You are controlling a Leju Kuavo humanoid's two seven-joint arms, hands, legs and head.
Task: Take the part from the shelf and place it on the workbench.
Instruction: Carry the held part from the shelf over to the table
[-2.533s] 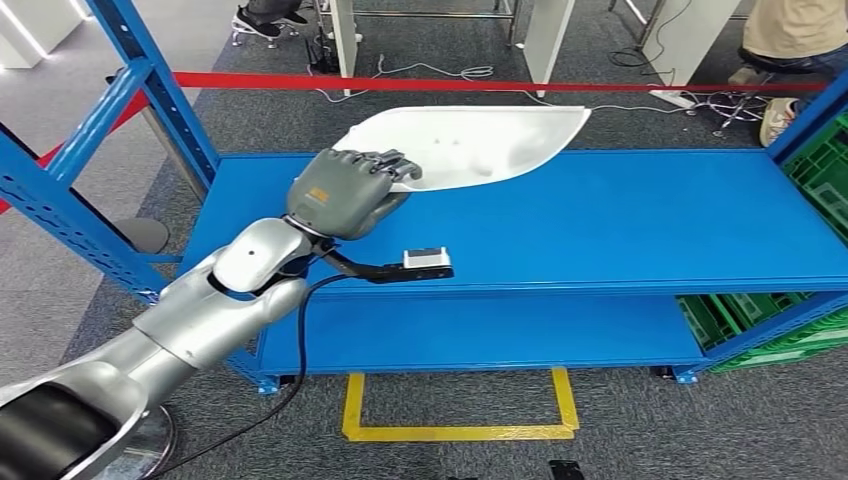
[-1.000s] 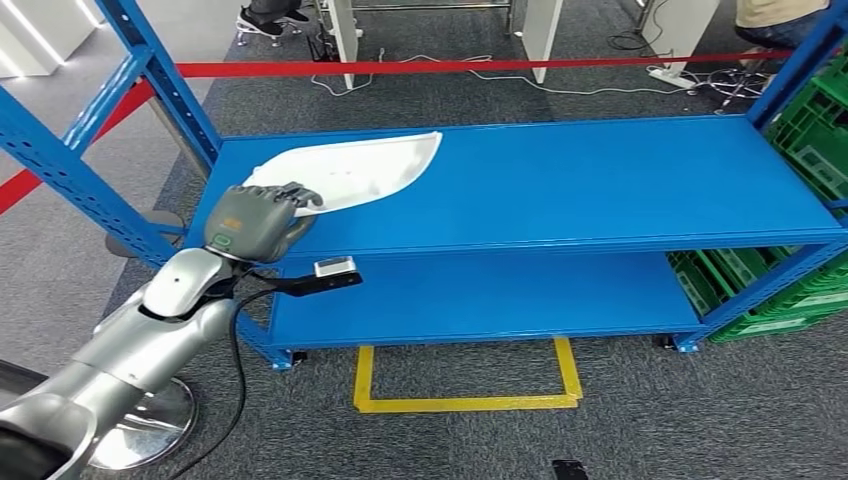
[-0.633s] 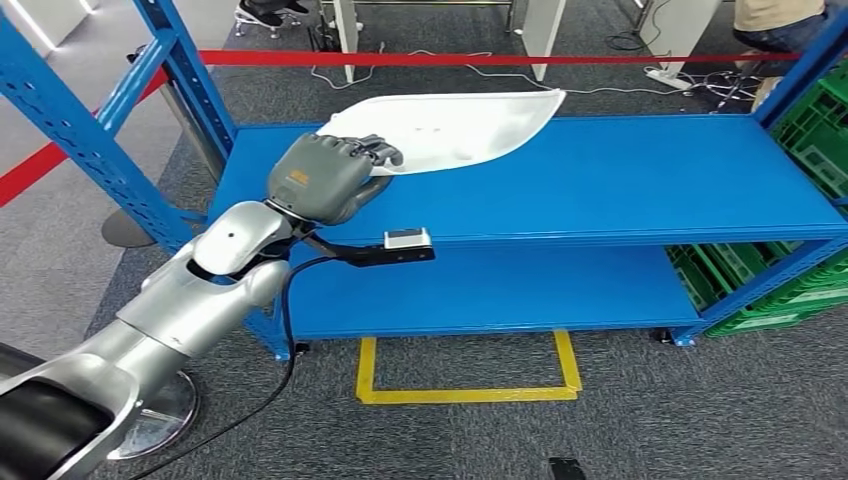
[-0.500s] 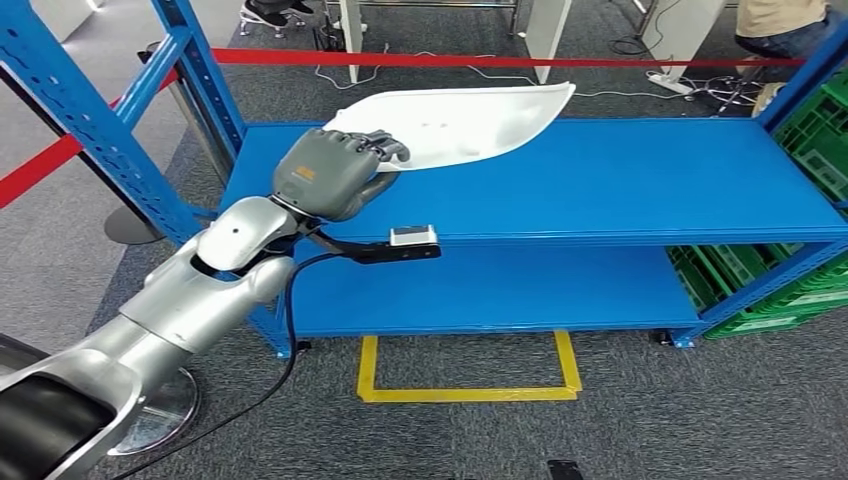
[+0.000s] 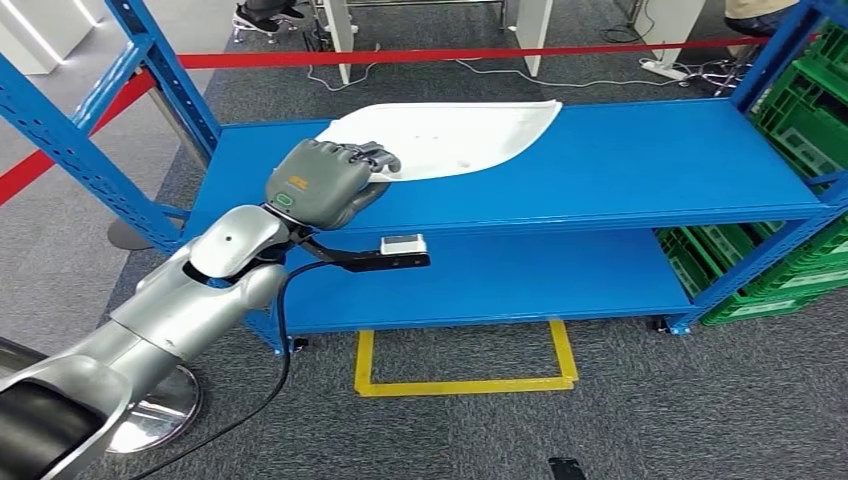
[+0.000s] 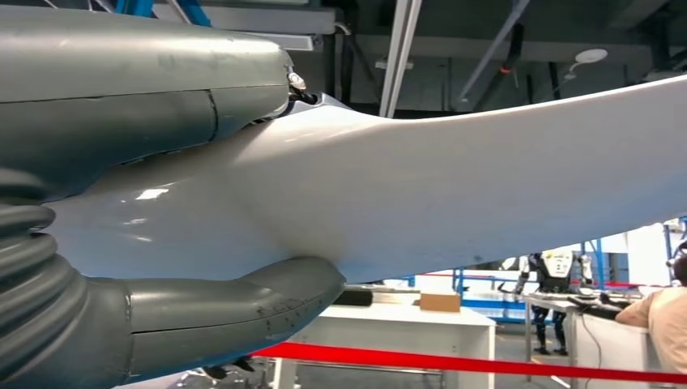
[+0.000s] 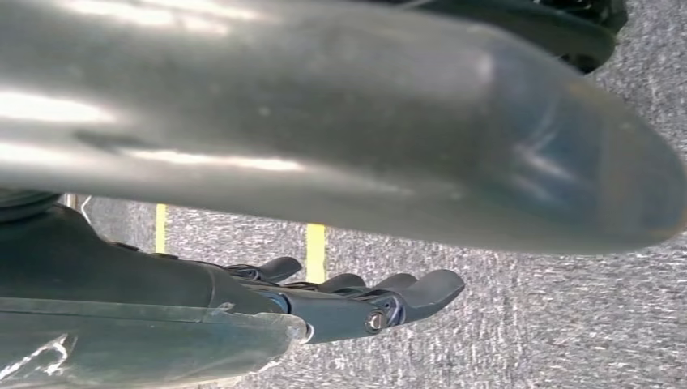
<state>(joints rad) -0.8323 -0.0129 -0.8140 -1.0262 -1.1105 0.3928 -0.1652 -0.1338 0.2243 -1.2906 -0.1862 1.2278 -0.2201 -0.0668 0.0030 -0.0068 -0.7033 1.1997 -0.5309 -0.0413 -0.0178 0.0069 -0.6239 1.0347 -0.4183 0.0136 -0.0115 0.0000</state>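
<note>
The part (image 5: 450, 135) is a large white curved shell, lying over the back left of the blue shelf's top board (image 5: 620, 170). My left hand (image 5: 322, 183) grips its near left edge, fingers curled over the top. In the left wrist view the white part (image 6: 454, 194) is clamped between the thumb (image 6: 202, 316) and the fingers (image 6: 146, 105). I cannot tell whether the part rests on the board or is lifted slightly off it. My right hand (image 7: 308, 162) hangs over grey carpet, its fingers (image 7: 397, 300) loosely extended and holding nothing.
Blue uprights (image 5: 160, 70) stand at the shelf's left end and green crates (image 5: 805, 110) at its right. A red barrier tape (image 5: 450, 55) runs behind. A lower board (image 5: 520, 280) sits beneath, a yellow floor outline (image 5: 460, 385) in front, a round metal base (image 5: 165, 410) at left.
The whole view has swayed as the camera moved. My left hand has kept its grip on the white part throughout, still at the shelf's back left.
</note>
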